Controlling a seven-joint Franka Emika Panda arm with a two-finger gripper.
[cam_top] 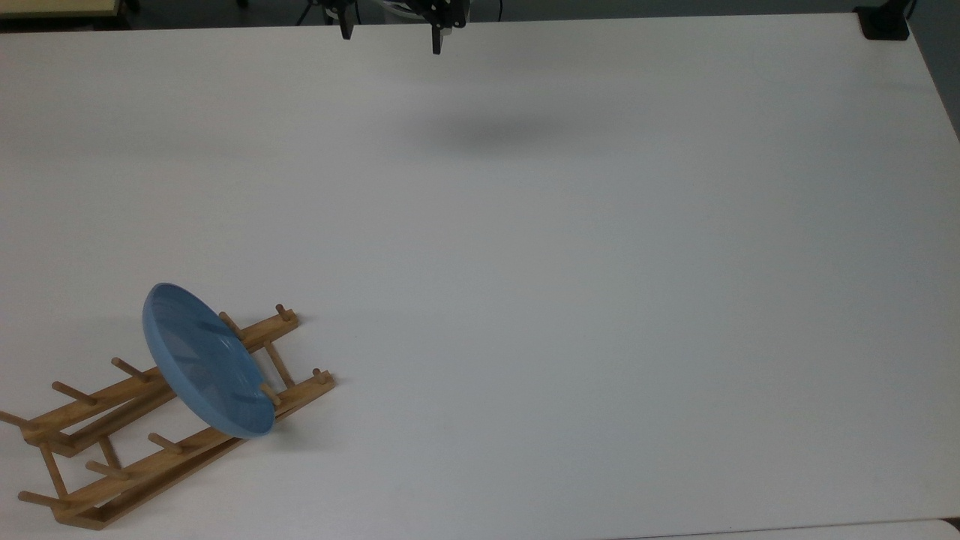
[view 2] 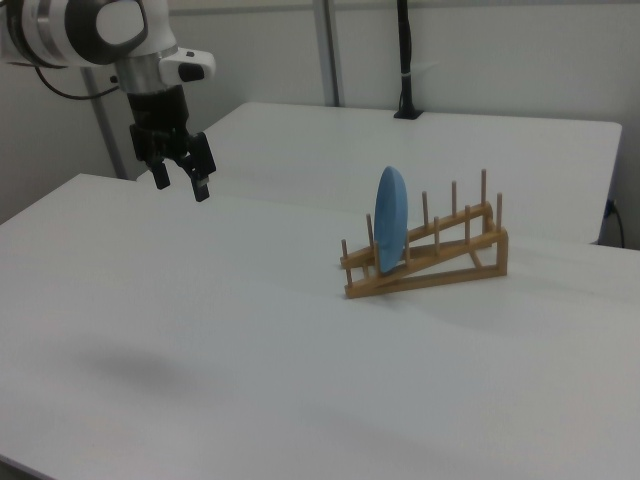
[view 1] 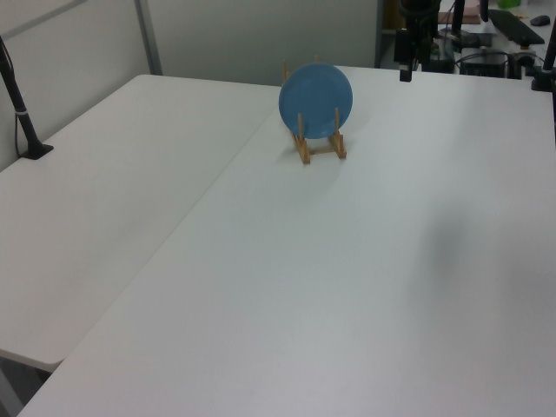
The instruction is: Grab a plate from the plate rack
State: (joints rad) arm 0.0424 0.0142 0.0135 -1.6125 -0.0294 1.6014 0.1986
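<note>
The plate (cam_top: 206,361) is a round, shallow disc of smooth, matte light-blue material with a raised rim, and it stands on edge in the plate rack (cam_top: 161,420), slotted between upright pegs near the rack's low end. The plate rack is light-brown wood: 2 long parallel rails joined by thin crossbars, with round dowel pegs rising in pairs along them. In the right view the plate (view 2: 390,220) shows as a narrow upright ellipse, leaning slightly, and the plate rack (view 2: 440,255) slopes upward toward the right view's right. In the left view the plate (view 1: 315,100) faces the camera as a full circle, with 2 pegs crossing its lower part. The surface (cam_top: 570,285) is a plain, smooth white tabletop. The gripper (view 2: 182,181) is black, hangs in the air well apart from the plate at the right view's upper left, and its jaws are spread with nothing between them; a soft shadow lies on the surface below.
</note>
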